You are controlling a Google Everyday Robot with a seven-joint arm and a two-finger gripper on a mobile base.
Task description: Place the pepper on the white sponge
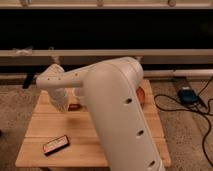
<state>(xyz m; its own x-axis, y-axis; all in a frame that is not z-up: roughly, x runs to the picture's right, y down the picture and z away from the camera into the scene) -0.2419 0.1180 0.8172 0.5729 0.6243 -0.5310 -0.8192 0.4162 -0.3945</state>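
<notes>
My gripper [61, 102] hangs low over the back left of the wooden table [90, 135], at the end of the white arm that fills the middle of the view. A small dark-red thing, which looks like the pepper [74, 106], lies on the table just right of the gripper. A pale patch [78, 93] just behind it may be the white sponge; the arm hides most of it. I cannot tell whether the gripper touches the pepper.
A flat black box with a light label [55, 144] lies at the table's front left. The orange-brown bowl [141, 95] peeks out at the back right behind the arm. Cables and a blue device [187, 95] lie on the floor at right.
</notes>
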